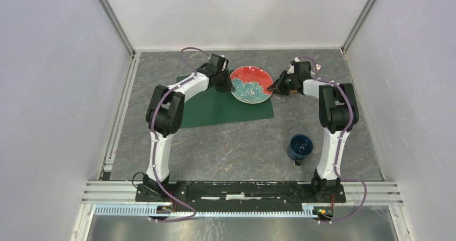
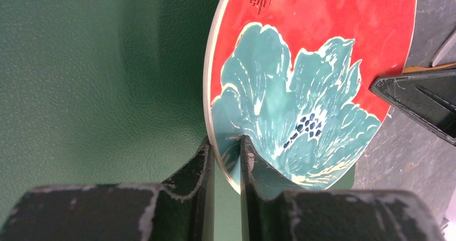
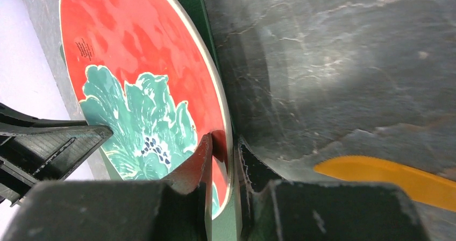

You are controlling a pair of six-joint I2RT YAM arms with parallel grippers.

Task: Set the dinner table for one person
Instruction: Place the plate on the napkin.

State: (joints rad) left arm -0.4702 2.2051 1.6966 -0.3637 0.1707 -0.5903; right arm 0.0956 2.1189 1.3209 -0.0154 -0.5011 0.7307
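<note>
A red plate (image 1: 251, 84) with a teal flower is held between both arms, over the far right corner of the dark green placemat (image 1: 215, 109) on the dinner table (image 1: 231, 144). My left gripper (image 1: 225, 82) is shut on the plate's left rim (image 2: 215, 106), one finger above and one below, seen close at the left gripper (image 2: 226, 144). My right gripper (image 1: 278, 86) is shut on the opposite rim, seen close at the right gripper (image 3: 223, 139) with the plate (image 3: 134, 63) beside it. Shadows beneath the plate suggest it hangs slightly above the surface.
A dark blue mug (image 1: 299, 147) stands on the table near the right arm's base. A yellow serrated knife (image 3: 387, 179) lies on the stone just right of my right gripper. Some cutlery (image 1: 317, 67) lies at the far right. White walls enclose three sides.
</note>
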